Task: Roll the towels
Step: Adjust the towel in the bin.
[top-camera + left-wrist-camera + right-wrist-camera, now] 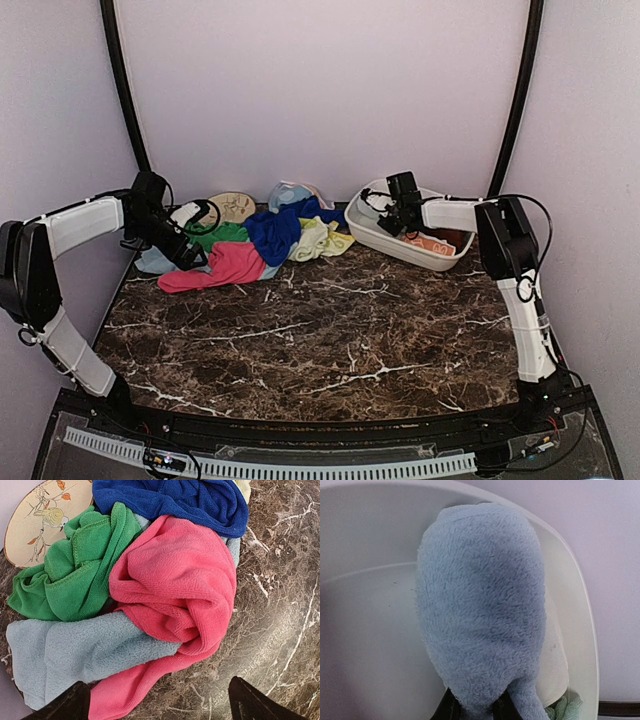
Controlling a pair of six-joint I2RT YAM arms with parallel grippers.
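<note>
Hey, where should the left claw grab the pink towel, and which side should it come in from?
Grip the pink towel at its thick rolled fold, where it borders the marble. Come down from above on that open side with the left claw, which is wide open. The opposite edge meets the royal blue towel and green towel, so a grab there would likely snag them.

Right fingers (451, 709) mostly behind pale blue towel (480, 605)
</note>
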